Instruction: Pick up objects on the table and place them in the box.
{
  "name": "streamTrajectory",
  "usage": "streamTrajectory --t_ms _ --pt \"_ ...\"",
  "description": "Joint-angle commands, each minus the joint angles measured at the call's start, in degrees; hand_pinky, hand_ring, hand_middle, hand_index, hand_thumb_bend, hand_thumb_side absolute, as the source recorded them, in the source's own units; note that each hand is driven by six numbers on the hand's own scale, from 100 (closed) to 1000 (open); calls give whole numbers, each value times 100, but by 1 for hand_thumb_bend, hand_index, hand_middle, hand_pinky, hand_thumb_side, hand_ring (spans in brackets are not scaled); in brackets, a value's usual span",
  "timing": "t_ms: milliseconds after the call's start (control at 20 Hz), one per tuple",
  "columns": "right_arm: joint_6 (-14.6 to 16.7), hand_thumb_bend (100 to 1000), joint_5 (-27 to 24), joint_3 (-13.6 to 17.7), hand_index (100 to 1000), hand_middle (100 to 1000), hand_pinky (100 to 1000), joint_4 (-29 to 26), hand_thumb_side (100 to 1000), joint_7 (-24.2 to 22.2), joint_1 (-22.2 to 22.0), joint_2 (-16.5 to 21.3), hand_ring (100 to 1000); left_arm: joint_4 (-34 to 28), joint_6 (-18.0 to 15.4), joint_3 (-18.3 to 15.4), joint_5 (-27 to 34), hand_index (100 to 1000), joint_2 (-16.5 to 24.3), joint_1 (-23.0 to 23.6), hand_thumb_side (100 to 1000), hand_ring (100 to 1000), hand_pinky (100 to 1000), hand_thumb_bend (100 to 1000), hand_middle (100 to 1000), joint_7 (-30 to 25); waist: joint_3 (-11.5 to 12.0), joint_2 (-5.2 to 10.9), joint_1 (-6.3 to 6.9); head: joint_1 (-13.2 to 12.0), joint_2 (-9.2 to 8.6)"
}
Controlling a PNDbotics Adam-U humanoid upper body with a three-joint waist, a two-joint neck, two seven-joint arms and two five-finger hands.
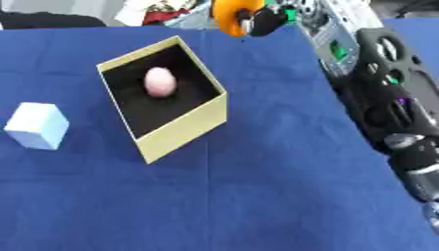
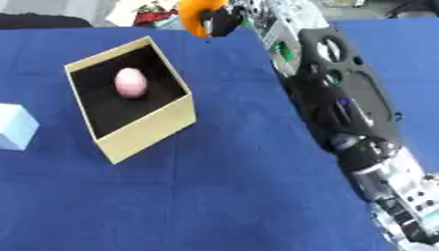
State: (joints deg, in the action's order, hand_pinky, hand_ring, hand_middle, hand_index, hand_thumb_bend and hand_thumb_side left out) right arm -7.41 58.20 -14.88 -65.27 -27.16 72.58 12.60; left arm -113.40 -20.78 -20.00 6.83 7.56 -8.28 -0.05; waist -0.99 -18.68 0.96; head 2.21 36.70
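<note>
- Nearest my camera is the right arm (image 2: 343,112), running from the lower right corner up the right side of the blue cloth (image 1: 257,196) toward the far edge.
- At its far end the right hand (image 2: 225,20) is closed on an orange object (image 2: 194,14), past the far side of the box (image 1: 184,130) and off to its right.
- I judge this the carry step: the orange object is in hand but not yet over the box.
- Next I'd need to bring the hand back and left until it sits above the dark interior, then release.
- A pink egg-shaped object (image 1: 159,81) already lies inside the box.
- A pale blue cube (image 1: 37,125) waits on the cloth, left of the box and apart from it.
- My left hand shows in neither view.
- Beyond the table's far edge there's only indistinct clutter.
</note>
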Motion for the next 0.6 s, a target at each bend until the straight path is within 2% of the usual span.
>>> streamTrajectory --t_ms 50,600 --pt "-22 100 52 -3 754 800 766 -219 100 12 177 -115 970 -119 -10 4 -18 797 71 -44 929 653 724 277 677 -13 20 136 19 41 -51" --pt "23 100 32 -177 762 795 766 -287 100 -92 93 -649 978 -119 -10 15 -16 797 63 -55 926 653 724 275 677 -27 59 129 25 89 -74"
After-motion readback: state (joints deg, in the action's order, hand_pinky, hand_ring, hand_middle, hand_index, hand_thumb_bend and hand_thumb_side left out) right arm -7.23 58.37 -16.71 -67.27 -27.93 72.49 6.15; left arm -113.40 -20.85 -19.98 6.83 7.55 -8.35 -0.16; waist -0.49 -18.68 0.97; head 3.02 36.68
